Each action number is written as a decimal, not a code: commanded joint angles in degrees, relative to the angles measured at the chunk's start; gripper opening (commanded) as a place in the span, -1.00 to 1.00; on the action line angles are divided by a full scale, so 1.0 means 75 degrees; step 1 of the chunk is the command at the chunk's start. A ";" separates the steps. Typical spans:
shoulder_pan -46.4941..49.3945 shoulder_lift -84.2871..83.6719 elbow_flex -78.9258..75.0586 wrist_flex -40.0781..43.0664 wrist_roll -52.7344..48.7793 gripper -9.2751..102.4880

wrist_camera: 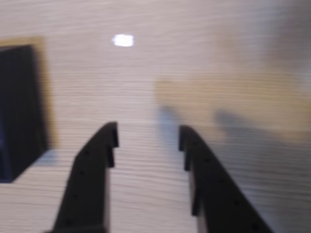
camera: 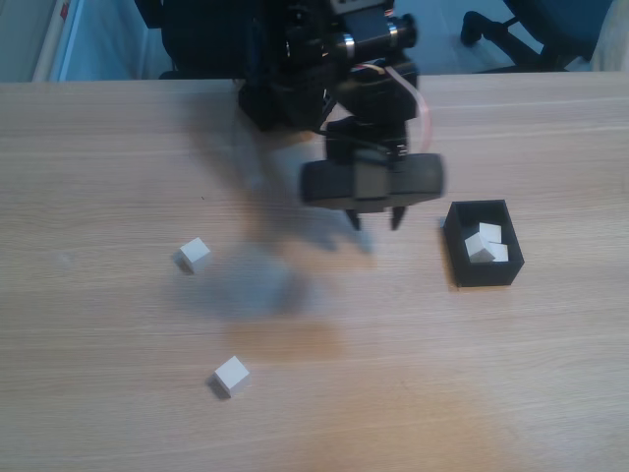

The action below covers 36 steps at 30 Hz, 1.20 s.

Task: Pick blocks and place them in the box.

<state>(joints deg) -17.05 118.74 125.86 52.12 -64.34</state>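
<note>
Spread apart and holding nothing, the black two-finger hand hangs above bare wood near the middle of the pale wood-grain worktop, its tips pointing down. In the wrist view the hand shows an open gap between its two dark fingers, with only worktop grain between them.

Just to its right in the fixed view stands the small black open-topped rectangular box, toward the worktop's right edge, with at least two small white cube blocks lying inside. In the wrist view the box sits at the left edge, blurred.

Two more white cubes lie well apart from the hand on the worktop's left half: one left of the hand, another nearer the front edge. Open wood lies between them and the hand. Beyond the far edge, a dark chair base stands on the floor.
</note>
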 commanded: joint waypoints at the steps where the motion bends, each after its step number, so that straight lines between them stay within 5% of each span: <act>1: 0.0656 0.0574 0.0199 0.0293 -0.0375 -0.59; 12: 0.2461 0.0070 0.1160 -0.2754 -0.1195 -0.55; 36: 0.3070 -0.3539 -0.2836 -0.1500 0.0551 -0.43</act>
<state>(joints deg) 6.68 93.52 110.48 40.61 -60.64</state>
